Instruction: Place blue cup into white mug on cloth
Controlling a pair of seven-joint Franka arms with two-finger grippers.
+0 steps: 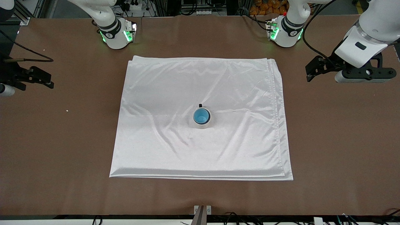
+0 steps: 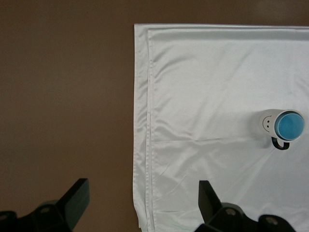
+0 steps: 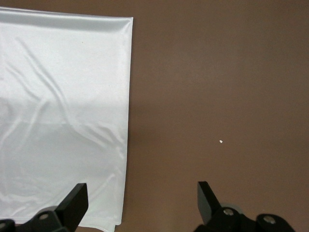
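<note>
The blue cup (image 1: pixel 201 116) sat inside the white mug (image 1: pixel 202 124), upright near the middle of the cloth (image 1: pixel 237 93) on the bench (image 1: pixel 62 140). Both arms waited: the left gripper (image 1: pixel 312 70) and right gripper (image 1: pixel 43 79) hung over bare bench, jaws released and empty

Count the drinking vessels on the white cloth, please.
2. The cream-white ceramic mug with black handle stands near the middle of the shiny white satin cloth; the light-blue plastic cup sits inside it. Nothing else seems hidden.
</note>
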